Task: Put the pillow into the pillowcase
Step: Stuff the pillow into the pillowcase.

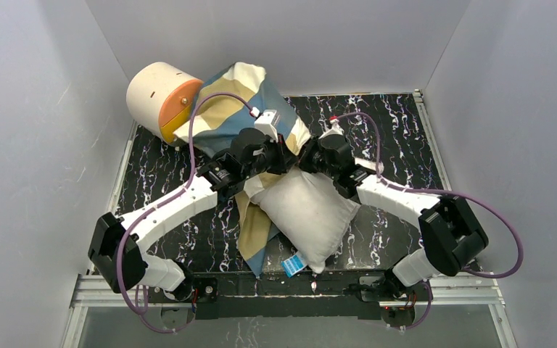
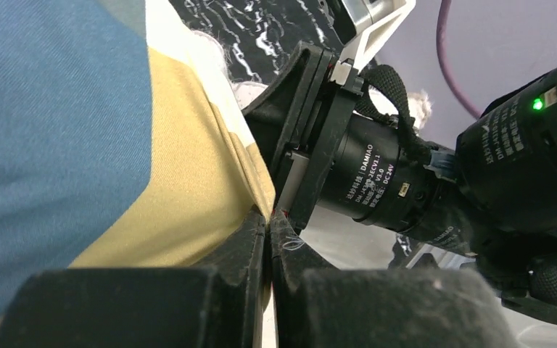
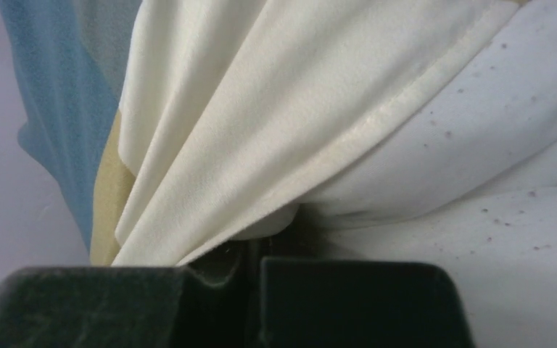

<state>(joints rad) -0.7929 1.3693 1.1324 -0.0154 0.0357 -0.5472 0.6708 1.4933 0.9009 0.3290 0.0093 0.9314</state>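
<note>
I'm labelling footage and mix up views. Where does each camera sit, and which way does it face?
Top external: above and behind, looking down at the table; left arm, right arm, pillow, pillowcase.
Left wrist: on that wrist, looks along the left claw, shut on the pillowcase; right arm beyond.
Right wrist: on that wrist, looks along the right claw, shut on the pillowcase, pillow beside.
Shared: all three show the pillowcase.

Matt woven cloth pillowcase [image 1: 221,119], wrinkled white cloth pillow [image 1: 308,210], smooth marbled table [image 1: 406,123]
</note>
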